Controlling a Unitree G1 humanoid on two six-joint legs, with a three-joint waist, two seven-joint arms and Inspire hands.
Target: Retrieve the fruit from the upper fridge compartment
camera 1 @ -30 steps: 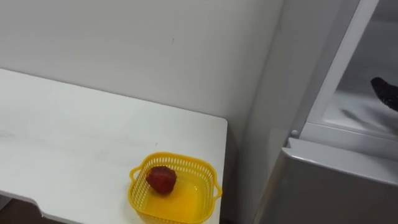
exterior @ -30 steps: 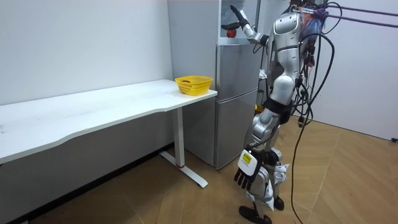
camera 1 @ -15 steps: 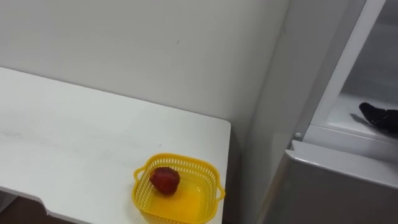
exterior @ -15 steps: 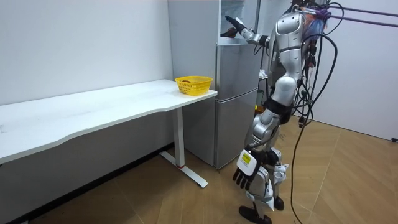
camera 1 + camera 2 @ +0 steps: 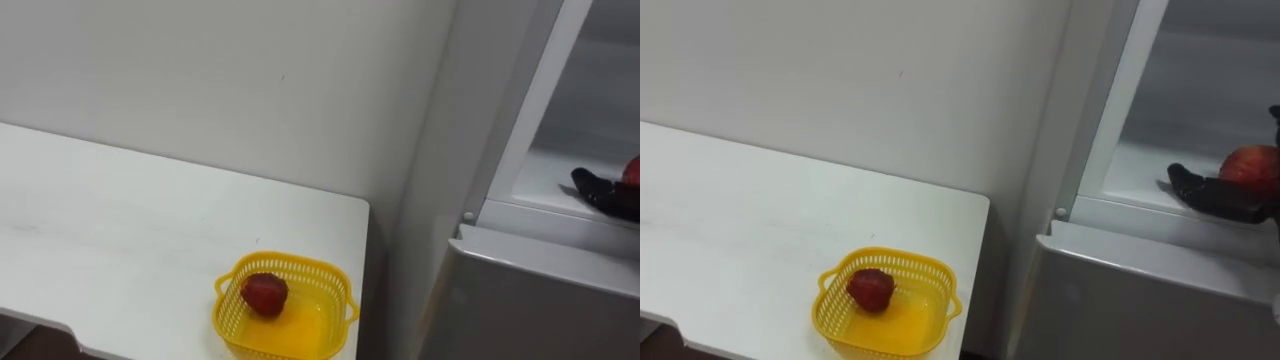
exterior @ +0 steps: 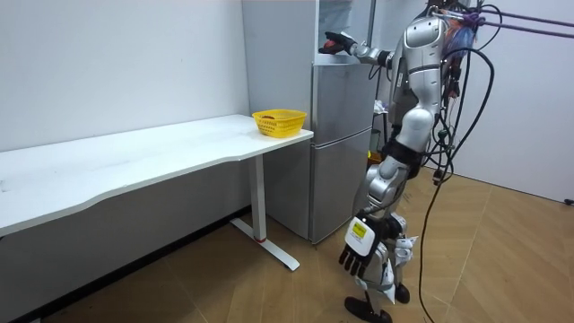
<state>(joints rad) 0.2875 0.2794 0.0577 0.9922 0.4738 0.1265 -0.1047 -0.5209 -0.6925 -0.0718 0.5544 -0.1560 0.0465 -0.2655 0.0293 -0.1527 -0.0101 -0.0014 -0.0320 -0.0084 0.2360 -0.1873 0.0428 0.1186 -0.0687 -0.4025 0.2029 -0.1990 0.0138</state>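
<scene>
A red apple [image 5: 1252, 165] lies on the white shelf [image 5: 1130, 172] of the open upper fridge compartment. My right hand [image 5: 1212, 196] reaches in from the right. Its dark fingers [image 5: 598, 189] lie straight along the shelf under and beside the apple, and the thumb stands apart above it. In the room view I stand in front of the grey fridge [image 6: 341, 144] with that arm raised to the compartment [image 6: 339, 42]. My left hand [image 6: 357, 254] hangs by my leg, fingers relaxed.
A yellow basket [image 5: 225, 305] holding a red fruit [image 5: 264, 293] sits at the corner of the white table [image 5: 120, 230] beside the fridge. The shut lower fridge door [image 5: 1120, 300] is below the compartment. A white wall stands behind the table.
My right hand came down from a raised position onto the shelf and now lies against the apple. The view shifted slightly.
</scene>
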